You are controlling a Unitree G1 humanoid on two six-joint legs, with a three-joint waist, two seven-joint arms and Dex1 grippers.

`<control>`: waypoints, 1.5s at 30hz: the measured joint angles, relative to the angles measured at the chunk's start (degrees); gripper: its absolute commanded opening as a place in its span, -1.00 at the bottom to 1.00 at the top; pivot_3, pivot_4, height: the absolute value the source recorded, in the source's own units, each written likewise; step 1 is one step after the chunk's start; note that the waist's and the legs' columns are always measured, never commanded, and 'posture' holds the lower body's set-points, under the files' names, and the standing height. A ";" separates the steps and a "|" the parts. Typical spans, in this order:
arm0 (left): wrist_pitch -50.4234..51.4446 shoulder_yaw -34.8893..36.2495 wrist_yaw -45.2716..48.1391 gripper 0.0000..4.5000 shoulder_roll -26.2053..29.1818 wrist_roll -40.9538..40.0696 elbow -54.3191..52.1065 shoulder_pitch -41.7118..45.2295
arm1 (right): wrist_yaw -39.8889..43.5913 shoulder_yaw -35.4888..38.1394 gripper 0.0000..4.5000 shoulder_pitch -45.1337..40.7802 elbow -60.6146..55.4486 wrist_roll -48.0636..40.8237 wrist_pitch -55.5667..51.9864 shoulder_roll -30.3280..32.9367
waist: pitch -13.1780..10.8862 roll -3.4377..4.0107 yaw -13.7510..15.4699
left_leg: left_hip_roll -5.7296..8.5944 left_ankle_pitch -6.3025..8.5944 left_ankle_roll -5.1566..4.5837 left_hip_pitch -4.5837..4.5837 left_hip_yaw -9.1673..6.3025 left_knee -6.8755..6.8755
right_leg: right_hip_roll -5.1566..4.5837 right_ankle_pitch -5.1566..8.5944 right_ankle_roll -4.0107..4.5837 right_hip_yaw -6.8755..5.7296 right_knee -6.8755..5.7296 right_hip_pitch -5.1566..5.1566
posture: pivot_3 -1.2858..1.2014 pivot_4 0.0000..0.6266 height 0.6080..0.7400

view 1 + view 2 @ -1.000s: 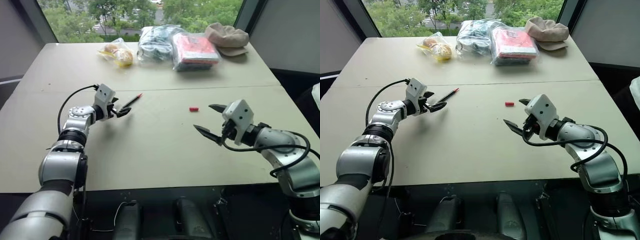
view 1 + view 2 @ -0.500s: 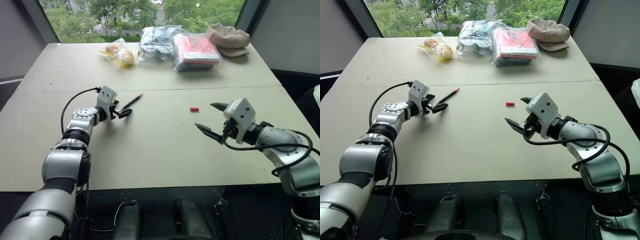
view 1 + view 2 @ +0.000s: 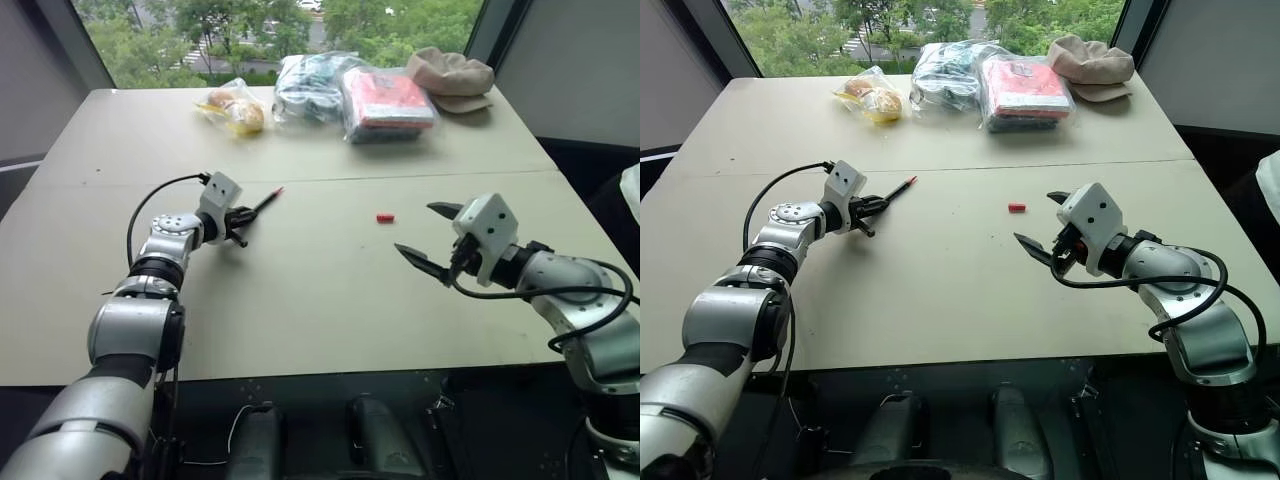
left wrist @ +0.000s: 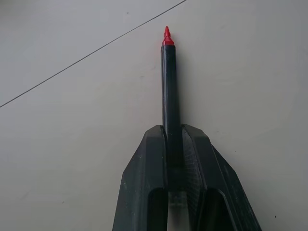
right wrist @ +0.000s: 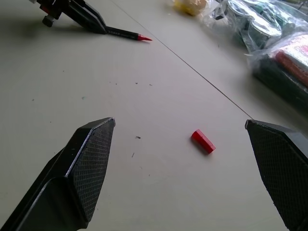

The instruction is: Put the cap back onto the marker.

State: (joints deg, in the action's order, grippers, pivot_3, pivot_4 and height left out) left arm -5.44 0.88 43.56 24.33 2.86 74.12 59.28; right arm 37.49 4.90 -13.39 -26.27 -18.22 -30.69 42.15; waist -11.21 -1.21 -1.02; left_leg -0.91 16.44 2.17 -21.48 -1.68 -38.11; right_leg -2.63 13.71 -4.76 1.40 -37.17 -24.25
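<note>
The marker (image 4: 170, 96), a dark barrel with a bare red tip, sticks out from between the fingers of my left gripper (image 4: 173, 142), which is shut on its rear end. In the eye views that gripper (image 3: 240, 214) sits low over the left half of the table, the marker (image 3: 266, 200) pointing away to the back right. The cap (image 3: 384, 217), a tiny red cylinder, lies loose on the table (image 3: 300, 300) near the middle. My right gripper (image 3: 415, 228) hovers open just right of and nearer than the cap (image 5: 202, 141), which shows between its spread fingers.
Along the table's far edge sit a clear bag of yellow food (image 3: 235, 108), a plastic-wrapped dark bundle (image 3: 310, 85), a red packet in plastic wrap (image 3: 385, 100) and a beige hat (image 3: 455, 72). A seam (image 3: 450, 178) crosses the table behind the grippers.
My left gripper, open around the marker's rear end before, has shut on it. The right gripper has stayed open in place.
</note>
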 measured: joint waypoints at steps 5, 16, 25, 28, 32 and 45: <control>-0.14 0.04 0.09 -0.98 0.04 0.29 -0.01 -0.01 | 0.00 0.00 1.00 -0.01 0.00 0.02 0.00 0.00 | 0.00 0.00 -0.01 | 0.00 0.00 0.00 0.00 0.00 0.00 | 0.00 0.00 0.00 0.00 0.00 0.00 | 0.03 -0.52 1.00; -1.36 1.62 7.63 -0.98 1.81 -2.49 -4.41 -2.80 | 1.32 -1.49 1.00 -2.22 3.75 0.04 1.50 -0.81 | 0.00 0.00 0.18 | 0.00 0.00 0.00 -0.08 0.00 0.00 | -0.02 0.00 0.00 -0.01 0.05 -0.04 | 0.03 -0.52 1.00; 13.14 4.45 12.24 -0.98 5.59 -12.33 -44.88 -20.23 | 6.58 -4.28 1.00 -9.88 24.57 2.70 11.35 -3.20 | -0.02 0.02 -0.17 | -0.03 0.00 0.00 -0.05 0.00 0.02 | -0.03 0.00 0.01 0.05 0.00 -0.06 | 0.03 -0.52 1.00; 19.35 4.49 11.61 -0.98 7.35 -14.19 -56.18 -25.33 | 8.86 -5.32 1.00 -13.39 31.43 3.92 14.91 -4.45 | -0.02 0.02 -0.05 | -0.03 0.00 0.00 -0.04 0.01 0.01 | -0.03 0.00 0.01 0.04 -0.02 -0.07 | 0.03 -0.52 1.00; 25.14 4.81 10.32 -0.98 9.75 -16.30 -69.70 -33.09 | 13.91 -8.14 1.00 -21.29 45.86 6.42 20.77 -6.52 | -0.02 0.04 -0.18 | -0.03 0.00 0.00 -0.02 0.06 0.01 | -0.04 0.00 0.02 0.08 0.02 -0.06 | 0.03 -0.52 1.00; 31.05 5.73 3.40 -0.98 10.76 -18.63 -81.81 -39.59 | 21.51 -10.86 1.00 -39.71 83.98 13.66 37.06 -12.44 | -0.03 0.06 -0.28 | -0.02 0.00 0.01 -0.03 0.07 0.06 | -0.08 0.00 0.03 0.06 0.04 -0.07 | 0.03 -0.52 1.00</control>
State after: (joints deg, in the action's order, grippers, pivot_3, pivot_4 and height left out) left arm 25.60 6.61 46.96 35.08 -15.77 -7.68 19.70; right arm 59.00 -5.96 -53.10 57.72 -4.56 6.38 29.71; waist -11.24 -1.16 -1.30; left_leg -0.93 16.44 2.18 -21.51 -1.61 -38.05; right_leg -2.71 13.70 -4.73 1.47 -37.13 -24.32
